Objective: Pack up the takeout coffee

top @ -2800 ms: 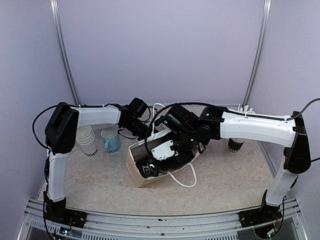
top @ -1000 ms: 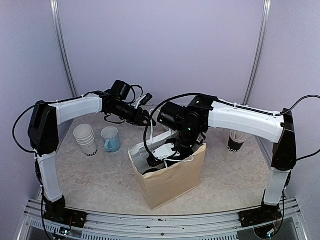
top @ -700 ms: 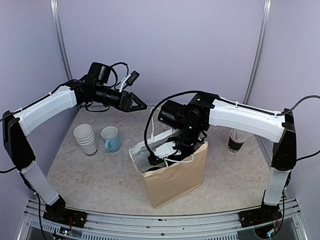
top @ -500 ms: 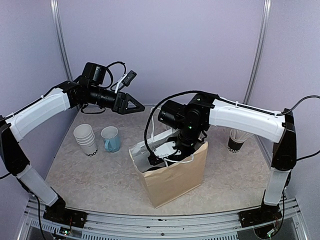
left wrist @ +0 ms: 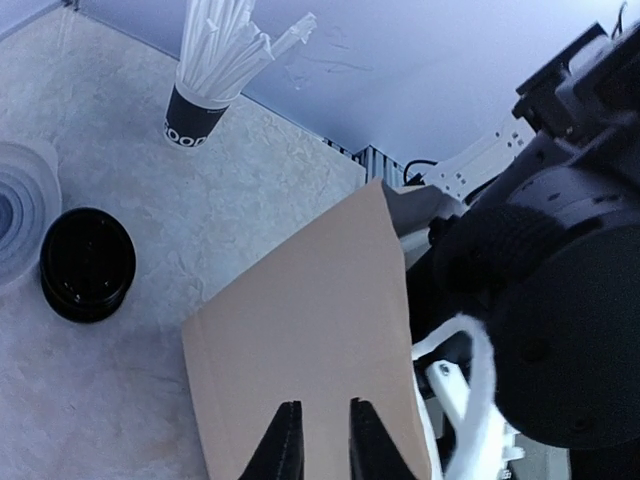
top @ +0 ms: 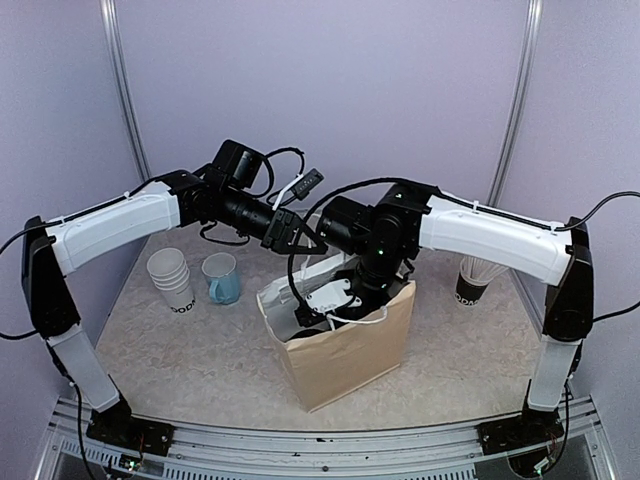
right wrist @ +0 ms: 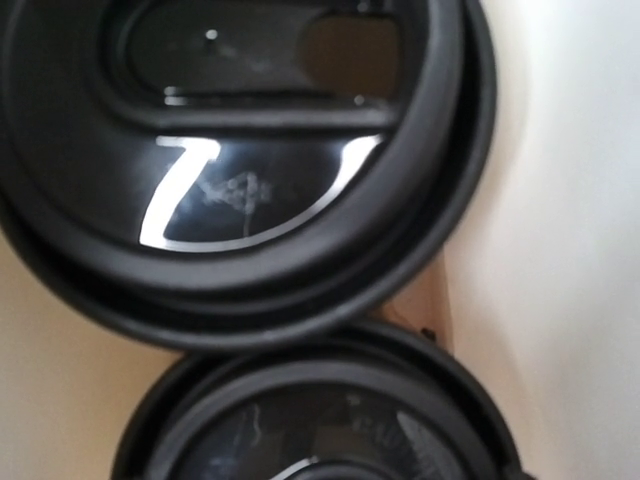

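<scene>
Jaws of the left gripper (left wrist: 322, 415) stand only a little apart with nothing between them. They are poised before the brown wall of the paper bag (top: 350, 345), low in the left wrist view, and in the overhead frame they look clear of its back rim, so they have no hold on it. The right gripper (top: 322, 306) is sunk in the mouth of the bag at the centre of the overhead frame. Its jaws are spread, but whether they are closed on anything cannot be told, even from its own camera. That camera looks straight down on the takeout coffee (right wrist: 230, 150), seen only as a round black lid with a sip slot across the upper part of the frame, so the cup sits inside the bag. A second black lid (right wrist: 320, 430) lies just below it in the picture, touching or nearly so. The bag stands upright on the worktop (top: 190, 350), with a white cord handle (top: 357, 321) draped close against the right wrist. The likely trouble comes at withdrawal. If the cord catches on the rising gripper, or the jaws drag the cup, the unheld bag could lift or topple and spill the coffee.
</scene>
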Motion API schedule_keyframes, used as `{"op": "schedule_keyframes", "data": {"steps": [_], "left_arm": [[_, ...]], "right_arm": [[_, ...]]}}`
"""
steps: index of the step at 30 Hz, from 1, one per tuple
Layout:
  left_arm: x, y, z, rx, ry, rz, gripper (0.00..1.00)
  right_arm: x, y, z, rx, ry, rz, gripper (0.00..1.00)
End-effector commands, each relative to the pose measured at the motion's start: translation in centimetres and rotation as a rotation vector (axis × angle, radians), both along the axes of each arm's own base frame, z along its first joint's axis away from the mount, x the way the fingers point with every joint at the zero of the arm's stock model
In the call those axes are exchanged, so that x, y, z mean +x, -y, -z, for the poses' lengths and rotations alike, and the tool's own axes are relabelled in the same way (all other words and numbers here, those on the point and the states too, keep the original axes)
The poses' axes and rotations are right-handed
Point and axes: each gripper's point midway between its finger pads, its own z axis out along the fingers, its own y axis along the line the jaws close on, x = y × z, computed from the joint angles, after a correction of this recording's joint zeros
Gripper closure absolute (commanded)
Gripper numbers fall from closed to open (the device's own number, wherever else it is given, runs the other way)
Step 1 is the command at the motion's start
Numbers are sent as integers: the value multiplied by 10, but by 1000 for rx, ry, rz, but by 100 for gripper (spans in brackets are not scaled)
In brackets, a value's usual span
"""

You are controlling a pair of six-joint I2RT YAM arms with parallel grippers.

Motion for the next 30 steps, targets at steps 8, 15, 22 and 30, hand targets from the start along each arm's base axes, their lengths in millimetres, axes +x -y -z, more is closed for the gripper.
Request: {"op": "schedule_keyframes", "data": {"steps": [8,15,22,30], "left_arm": [[23,7,7,64,6,-37,100],[31,9,3,75,24,-52,100],[41,7,2,89,42,-81,100],[69,-6,-4,118,85,-168,100]], "right_arm": [[-8,9,-32,28,21,-44,22],[-2,9,-55,73,87,-37,21],[-4,2,-86,160,113,-48,21],[3,4,-150,308,237,-33,21]]}}
